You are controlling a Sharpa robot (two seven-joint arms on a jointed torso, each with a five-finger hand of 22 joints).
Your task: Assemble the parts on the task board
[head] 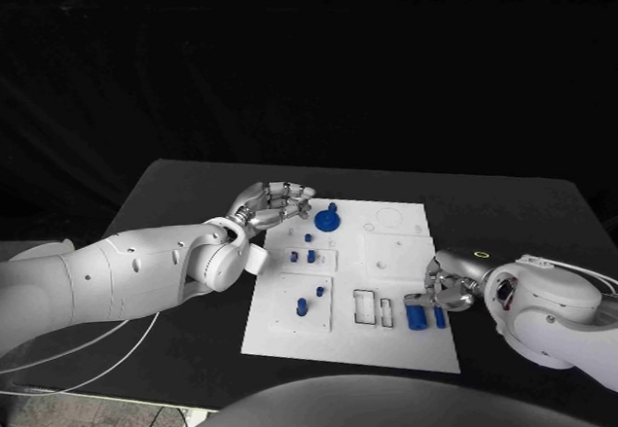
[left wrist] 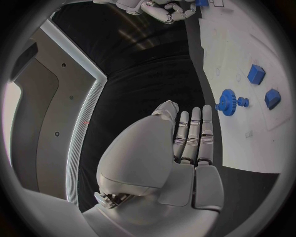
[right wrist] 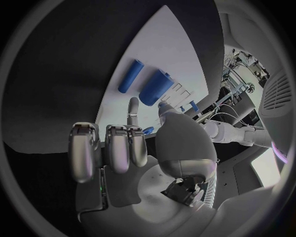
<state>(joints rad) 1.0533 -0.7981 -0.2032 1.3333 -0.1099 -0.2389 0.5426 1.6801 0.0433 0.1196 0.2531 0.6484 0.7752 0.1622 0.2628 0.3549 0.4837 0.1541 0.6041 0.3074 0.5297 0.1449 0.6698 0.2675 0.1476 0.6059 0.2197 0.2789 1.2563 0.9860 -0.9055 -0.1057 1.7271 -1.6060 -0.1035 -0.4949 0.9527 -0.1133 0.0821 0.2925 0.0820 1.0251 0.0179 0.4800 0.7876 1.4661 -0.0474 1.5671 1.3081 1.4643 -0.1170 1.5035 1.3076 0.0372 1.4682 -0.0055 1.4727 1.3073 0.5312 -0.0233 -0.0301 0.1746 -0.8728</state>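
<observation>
My right robot hand [head: 449, 288] empty, fingers closed, at task board [head: 396, 257] right edge; blue cylinders [head: 425, 316] just beside, long axes pointing away from me. Left robot hand [head: 270, 208] empty, fingers curled, beside blue gear [head: 328, 218].

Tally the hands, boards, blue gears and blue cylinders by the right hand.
Hands: 2
Board: 1
Gear: 1
Cylinders: 2
Total: 6

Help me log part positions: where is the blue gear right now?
In the head view the blue gear sits at the task board's far left corner, just beside the left hand's fingertips.
</observation>
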